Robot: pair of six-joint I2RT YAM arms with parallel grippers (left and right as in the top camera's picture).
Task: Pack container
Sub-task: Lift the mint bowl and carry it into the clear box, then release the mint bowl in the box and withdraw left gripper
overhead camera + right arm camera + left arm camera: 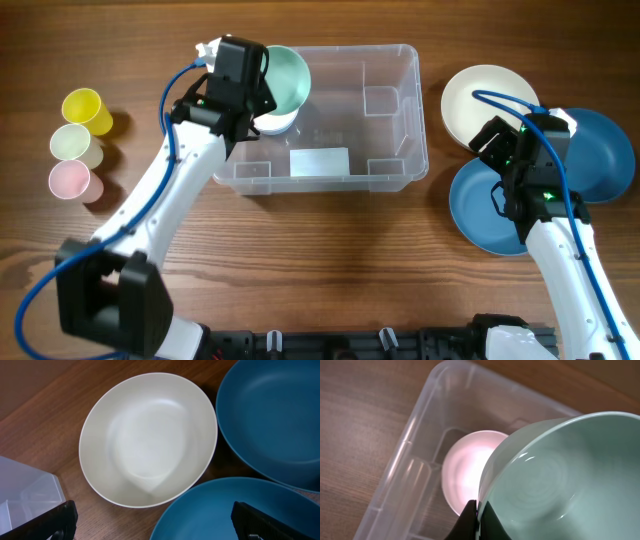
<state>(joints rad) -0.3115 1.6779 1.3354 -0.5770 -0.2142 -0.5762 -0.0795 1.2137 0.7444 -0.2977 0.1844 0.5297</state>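
Observation:
The container (pixel 421 120) is a clear rectangular bin at the table's middle, with a white label on its base. My left gripper (pixel 262 85) hangs over its left end, shut on the rim of a tilted mint-green bowl (pixel 288 78). In the left wrist view both fingertips (pixel 470 519) pinch that bowl's (pixel 560 480) rim. Below it a white bowl (pixel 465 467) sits inside the container (pixel 402 455). My right gripper (pixel 500 150) is open and empty above the plates to the right of the container. In the right wrist view it (pixel 154 512) stands wide over a cream plate (pixel 147 440).
Two blue plates (pixel 600 150) (pixel 480 210) lie beside the cream plate (pixel 485 100), overlapping. At the far left stand three cups: yellow (pixel 85 108), pale green (pixel 72 142), pink (pixel 70 180). The container's corner (pixel 25 495) shows in the right wrist view.

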